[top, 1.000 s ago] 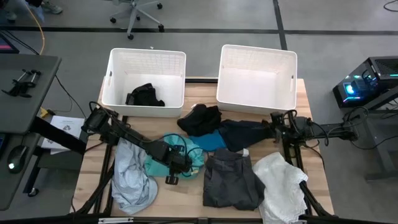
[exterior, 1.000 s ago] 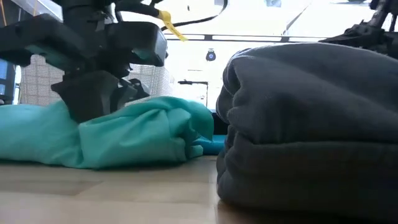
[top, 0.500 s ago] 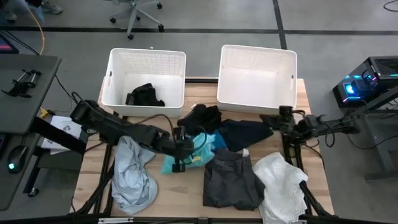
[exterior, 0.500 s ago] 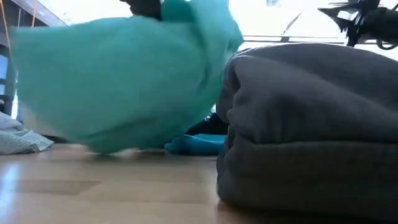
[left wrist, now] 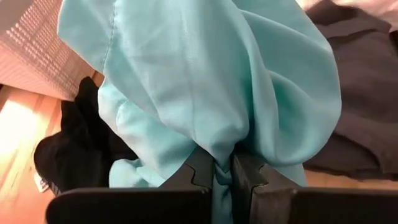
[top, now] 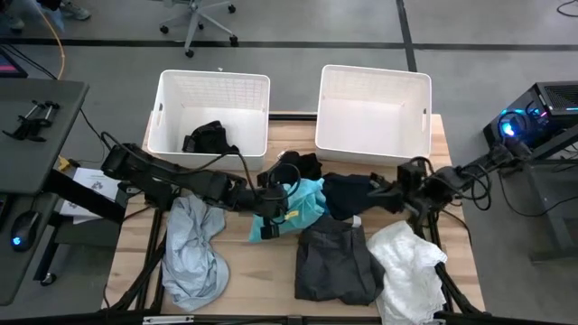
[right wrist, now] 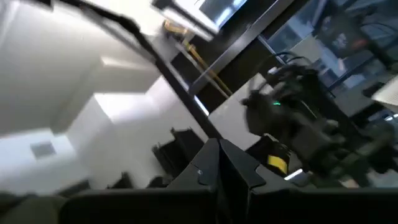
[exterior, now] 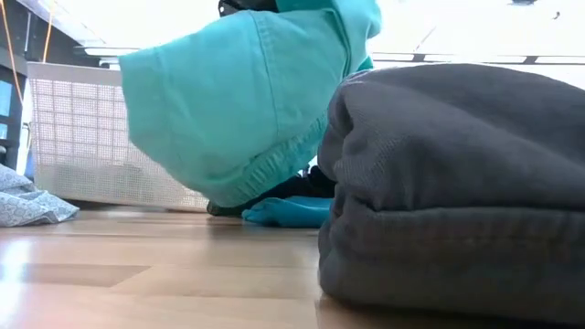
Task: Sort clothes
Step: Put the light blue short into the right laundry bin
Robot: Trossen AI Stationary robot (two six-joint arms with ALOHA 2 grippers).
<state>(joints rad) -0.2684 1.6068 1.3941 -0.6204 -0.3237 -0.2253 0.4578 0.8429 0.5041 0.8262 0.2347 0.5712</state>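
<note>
My left gripper (top: 271, 215) is near the table's middle, shut on a teal garment (top: 300, 200), which also shows in the low view (exterior: 247, 100) and the left wrist view (left wrist: 205, 81). My right gripper (top: 377, 191) is shut and empty above a navy garment (top: 348, 194); its fingers show in the right wrist view (right wrist: 217, 163). A black garment (top: 298, 167) lies by the baskets. A dark grey one (top: 334, 262), a white one (top: 411, 266) and a pale grey-blue one (top: 194, 253) lie along the near edge. Another black garment (top: 212, 137) lies in the left basket. My left gripper pinches a bunched fold of the teal garment (left wrist: 222, 163) between its two fingers, several layers together. The fingers come slanting down from the table's left. The cloth hangs slack below the fingers, its lower hem (exterior: 239, 194) just above the table.
Two white lattice baskets stand at the far edge, the left one (top: 215, 77) and the right one (top: 375, 72). A bright blue garment (exterior: 288, 212) lies under the hanging teal one. Bare wood (top: 262, 280) shows at the near edge between the grey-blue and dark grey garments.
My left gripper has risen and moved toward the table's right and far edge with the teal garment. The garment lay heaped on the table and now hangs lifted below the fingers. My right gripper has risen.
</note>
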